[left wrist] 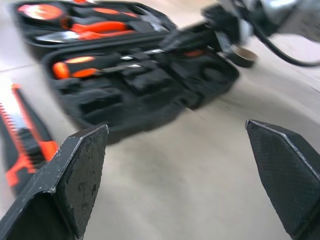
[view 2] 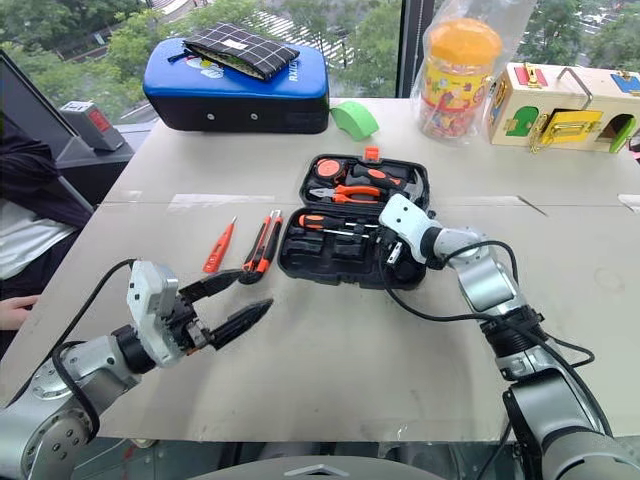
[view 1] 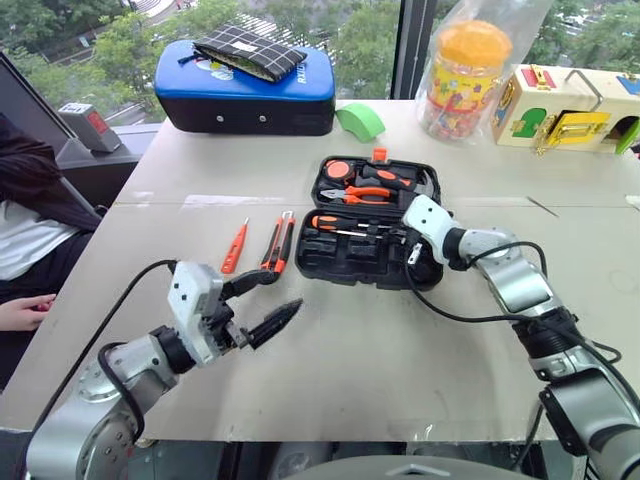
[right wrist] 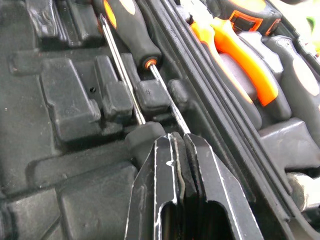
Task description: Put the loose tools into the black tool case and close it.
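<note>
The black tool case [view 1: 345, 262] lies open in the middle of the table. Two screwdrivers with orange-and-black handles [view 1: 338, 222] lie in its near half. My right gripper [right wrist: 179, 142] is shut, its tips down in that half at the end of one screwdriver's shaft [right wrist: 167, 102]. Left of the case on the table lie the orange tester screwdriver [view 1: 235, 247] and the utility knife [view 1: 279, 243]. My left gripper [view 1: 288, 290] hovers open and empty just in front of the knife. A small dark tape roll [left wrist: 243, 56] sits by the case's right side under the right arm.
Orange-handled pliers [view 1: 357, 194] and a hammer fill the case's far half. At the back stand a blue-topped case [view 1: 245, 90] with a checked pouch, a green object [view 1: 360, 120], a jar [view 1: 463, 75] and a toy box [view 1: 570, 105]. A person [view 1: 20, 235] sits at the left.
</note>
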`<state>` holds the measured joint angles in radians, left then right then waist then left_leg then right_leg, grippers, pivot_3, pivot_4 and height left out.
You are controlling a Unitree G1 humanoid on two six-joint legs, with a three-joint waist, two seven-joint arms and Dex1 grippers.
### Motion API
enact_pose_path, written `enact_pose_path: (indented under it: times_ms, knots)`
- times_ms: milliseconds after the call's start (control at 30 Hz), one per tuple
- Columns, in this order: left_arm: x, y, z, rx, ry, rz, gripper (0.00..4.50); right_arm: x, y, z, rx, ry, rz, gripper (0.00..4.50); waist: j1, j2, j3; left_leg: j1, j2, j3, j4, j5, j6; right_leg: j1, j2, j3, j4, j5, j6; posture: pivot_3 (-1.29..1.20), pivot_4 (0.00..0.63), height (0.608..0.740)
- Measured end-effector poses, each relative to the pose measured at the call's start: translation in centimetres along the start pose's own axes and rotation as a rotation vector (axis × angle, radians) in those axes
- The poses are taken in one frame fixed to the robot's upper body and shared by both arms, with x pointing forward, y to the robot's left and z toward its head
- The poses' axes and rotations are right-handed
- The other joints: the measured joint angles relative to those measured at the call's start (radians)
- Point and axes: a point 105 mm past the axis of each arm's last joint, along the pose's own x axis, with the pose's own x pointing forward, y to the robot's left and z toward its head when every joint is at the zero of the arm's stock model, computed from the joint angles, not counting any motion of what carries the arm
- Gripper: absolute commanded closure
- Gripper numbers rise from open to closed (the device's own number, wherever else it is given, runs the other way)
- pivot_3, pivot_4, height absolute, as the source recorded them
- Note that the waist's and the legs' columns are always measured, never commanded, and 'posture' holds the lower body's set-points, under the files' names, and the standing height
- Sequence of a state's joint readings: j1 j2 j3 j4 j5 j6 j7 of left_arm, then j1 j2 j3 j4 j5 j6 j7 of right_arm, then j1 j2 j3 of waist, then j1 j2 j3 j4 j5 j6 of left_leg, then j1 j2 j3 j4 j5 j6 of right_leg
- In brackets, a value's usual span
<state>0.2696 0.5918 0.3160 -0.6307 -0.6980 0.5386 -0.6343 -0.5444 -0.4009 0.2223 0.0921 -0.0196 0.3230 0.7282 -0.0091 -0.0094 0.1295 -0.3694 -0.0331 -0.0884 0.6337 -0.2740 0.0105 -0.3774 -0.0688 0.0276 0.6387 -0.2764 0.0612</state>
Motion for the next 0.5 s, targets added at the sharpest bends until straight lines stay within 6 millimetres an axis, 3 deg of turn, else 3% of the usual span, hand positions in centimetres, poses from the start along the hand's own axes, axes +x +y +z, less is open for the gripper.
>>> enact_pose_path:
  times_ms: [67,200,367,400,500]
  knots:
    - [0.1,1.2,-0.2,-0.01,-0.009,0.084,0.0,-0.9,-0.5,1.6,0.046,-0.102,-0.023,4.45,-0.003,0.001,0.0,-0.001,0.0,0.0,0.0,0.001,-0.002,-0.001,0.001,0.0,0.0,0.0,0.0,0.0,0.15,0.74]
    - [0.5,5.2,-0.2,-0.069,-0.028,0.35,0.0,-6.2,2.4,5.5,0.099,-0.292,0.247,2.85,0.004,0.0,0.0,-0.003,0.002,-0.004,0.0,-0.002,0.003,-0.001,0.001,-0.001,-0.001,0.0,0.0,0.0,0.15,0.74]
    - [0.7,9.0,-1.1,-0.074,0.042,0.61,0.0,-9.1,4.9,5.5,0.145,-0.272,0.395,0.32,0.0,-0.002,0.001,-0.002,0.0,-0.002,0.0,-0.002,0.003,0.0,0.001,-0.001,0.0,0.0,0.0,0.0,0.15,0.74]
    - [0.9,9.7,-1.1,-0.07,0.055,0.642,0.0,-9.7,5.0,5.6,0.144,-0.27,0.403,0.1,0.0,-0.002,0.001,-0.002,0.0,-0.002,0.001,-0.002,0.003,0.0,0.0,-0.002,0.001,0.0,0.0,0.0,0.15,0.74]
    - [1.9,10.4,-1.5,-0.06,0.089,0.659,0.0,-10.7,5.4,6.4,0.133,-0.289,0.414,0.1,0.002,-0.002,0.001,-0.002,0.0,-0.002,0.001,-0.002,0.003,0.0,0.0,-0.002,0.001,0.0,0.0,0.0,0.15,0.74]
